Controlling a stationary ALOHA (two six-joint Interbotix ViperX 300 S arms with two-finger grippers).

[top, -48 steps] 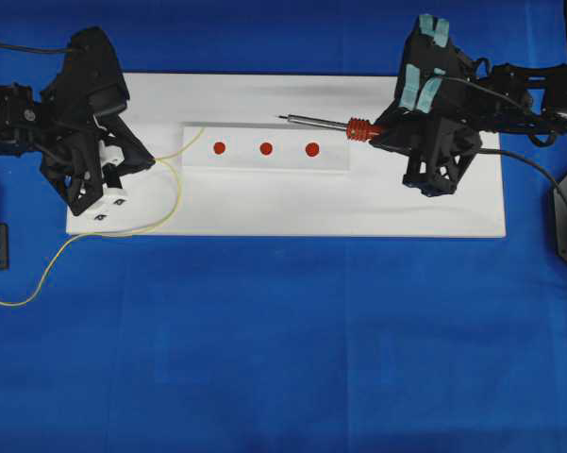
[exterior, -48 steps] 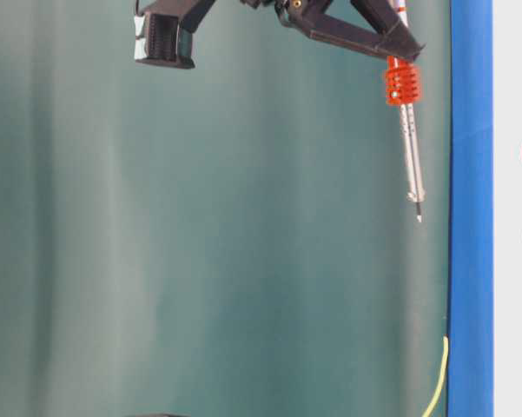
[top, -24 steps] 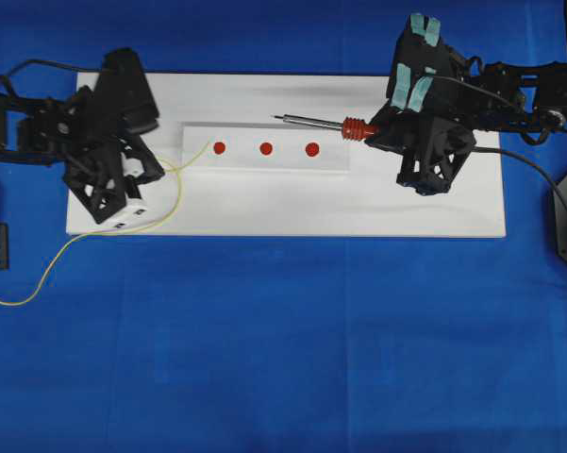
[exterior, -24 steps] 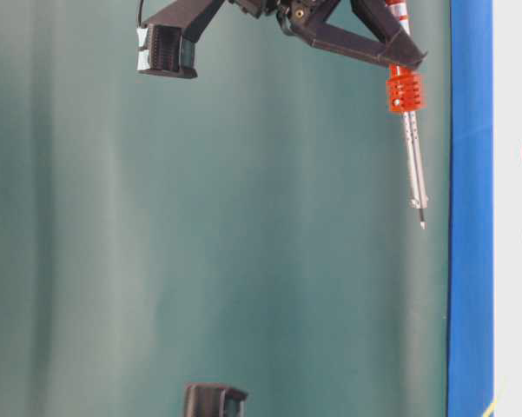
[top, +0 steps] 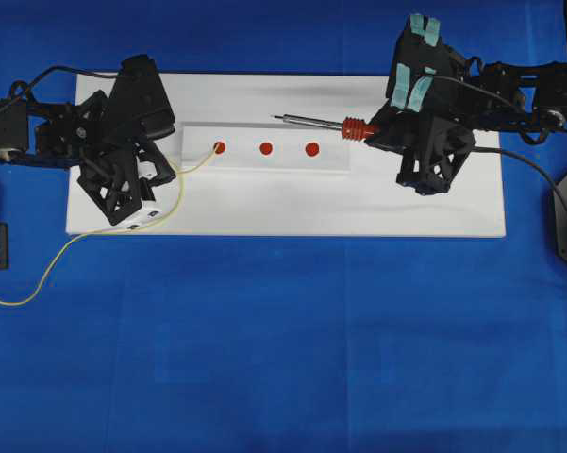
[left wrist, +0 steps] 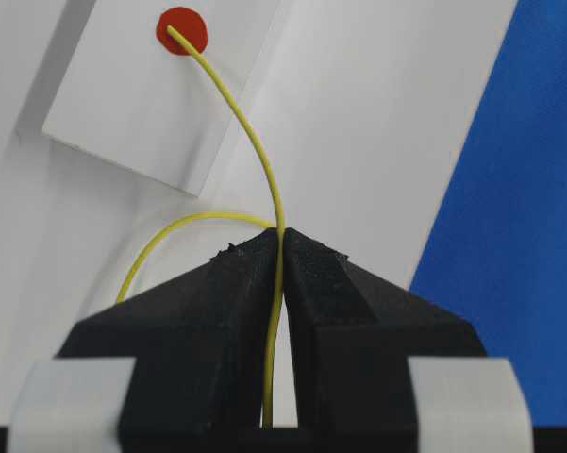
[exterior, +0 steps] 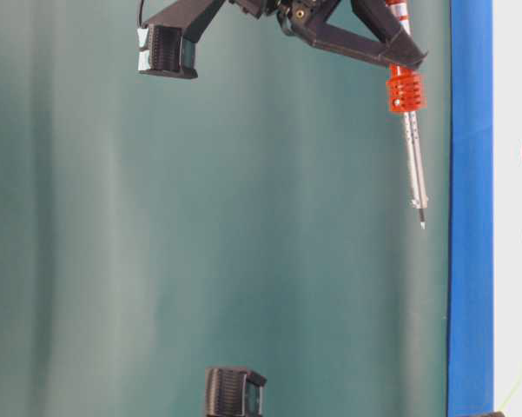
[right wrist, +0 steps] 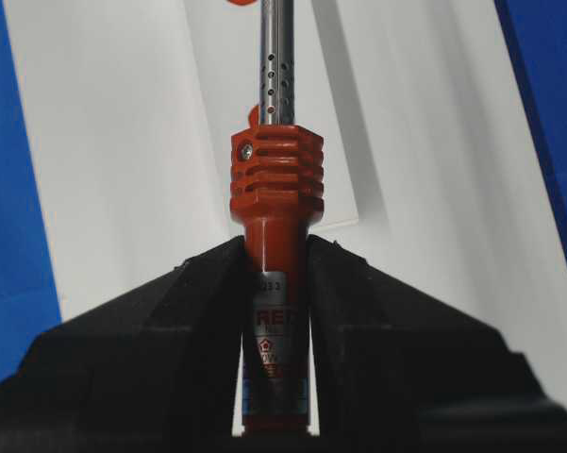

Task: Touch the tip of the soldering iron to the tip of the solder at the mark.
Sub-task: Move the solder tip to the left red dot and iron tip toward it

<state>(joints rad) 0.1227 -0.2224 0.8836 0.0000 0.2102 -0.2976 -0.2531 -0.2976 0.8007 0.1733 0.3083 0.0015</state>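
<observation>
- I see the white board (top: 264, 212) lying on the blue cloth (top: 283, 340), with a raised white strip (top: 264, 160) on it carrying three red marks in a row.
- My right gripper (right wrist: 275, 274) is clamped on the red handle of the soldering iron (top: 325, 122). The iron hangs above the strip's far edge, long axis running along the strip, tip pointing toward the left arm's side. In the table-level view the shaft slopes slightly down toward the board but is clear of it.
- My left gripper (left wrist: 281, 250) is pinched on the solder (top: 184, 175). The free end arcs forward from the jaws and its tip rests on the mark (top: 219, 147) nearest that arm; the slack trails off the board onto the cloth.
- My judgement: half is done, since the solder is placed. Left to do is carrying the iron's tip, now well apart from that mark, along and down onto the solder tip.
</observation>
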